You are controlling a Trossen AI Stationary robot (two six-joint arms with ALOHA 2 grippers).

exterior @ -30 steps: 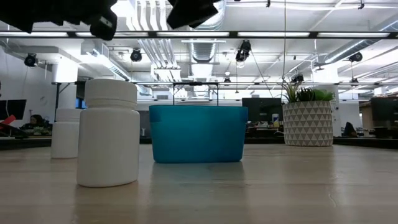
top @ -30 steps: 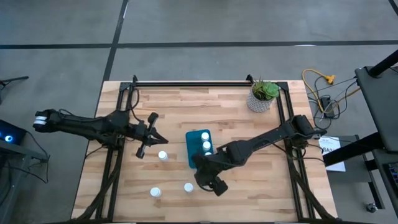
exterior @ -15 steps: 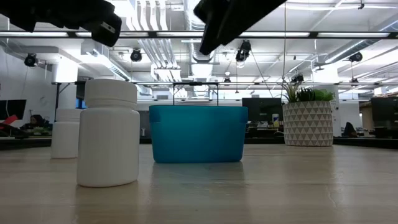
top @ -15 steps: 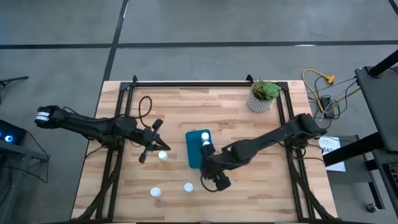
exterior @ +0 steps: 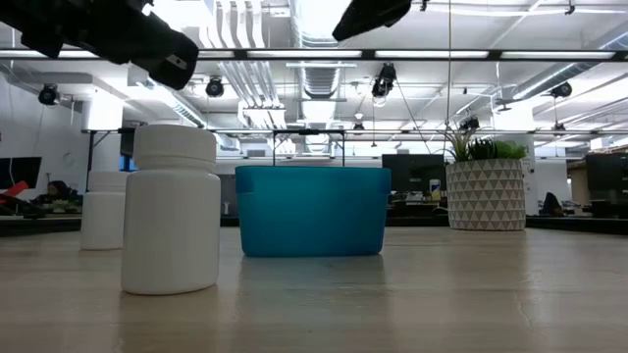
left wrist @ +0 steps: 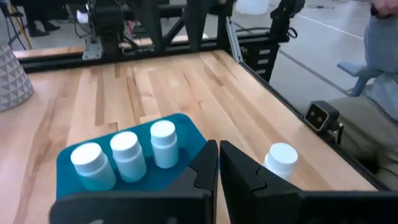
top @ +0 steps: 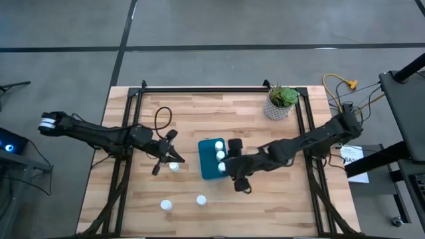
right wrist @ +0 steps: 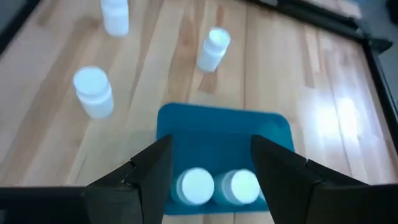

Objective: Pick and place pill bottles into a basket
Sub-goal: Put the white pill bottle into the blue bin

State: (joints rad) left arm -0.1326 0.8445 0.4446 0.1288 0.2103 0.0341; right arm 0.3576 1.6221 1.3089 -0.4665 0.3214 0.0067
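Currently six pill bottles are visible in total. Three stand upright in a row inside the basket, a teal bin near the centre of the wooden table; the left wrist view shows all three white caps, e.g. the middle bottle. Three remain on the table: one bottle just left of the basket, and two nearer the front edge, one to the left and one in front of the basket.

Left gripper: positioned next to the bottle left of the basket, fingers closed together and holding nothing. Right gripper: positioned at the basket's right side, fingers spread apart and empty.

One white pot with a green plant stands at the table's far right corner.
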